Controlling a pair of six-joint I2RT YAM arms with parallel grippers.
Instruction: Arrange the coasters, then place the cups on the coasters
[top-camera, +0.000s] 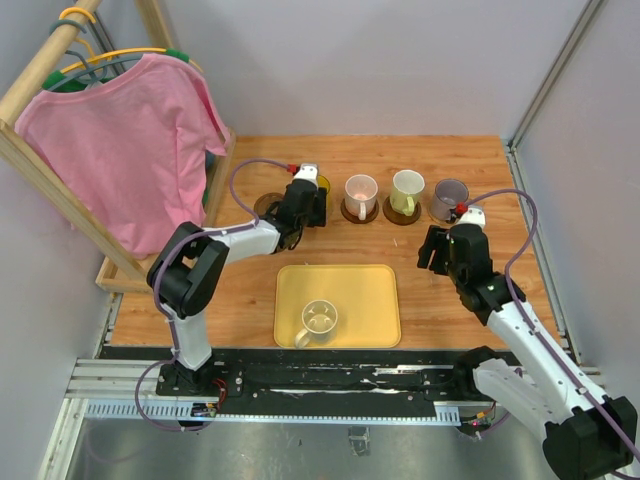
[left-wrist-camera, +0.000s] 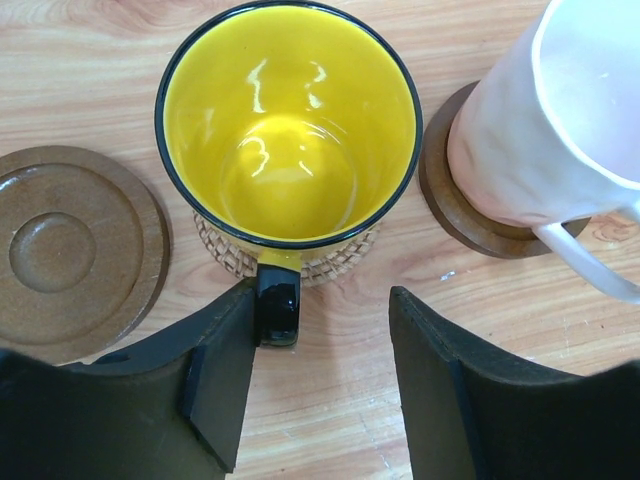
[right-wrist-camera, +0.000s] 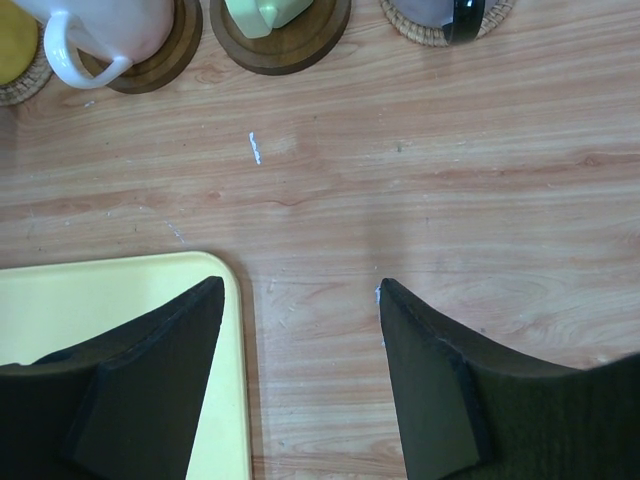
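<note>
On the table (left-wrist-camera: 520, 60), yellow cup (left-wrist-camera: 288, 130) stands just beyond left gripper (left-wrist-camera: 322, 300).

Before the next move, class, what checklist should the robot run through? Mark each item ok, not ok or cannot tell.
1. Yellow mug seated on its woven coaster: ok.
2. Left hand open: ok.
3. Left hand's finger clear of the mug's handle: cannot tell; they look very close.
4. Empty brown coaster free beside the yellow mug: ok.
5. Cream cup upright on the yellow tray: ok.
6. Right hand open and empty: ok.
</note>
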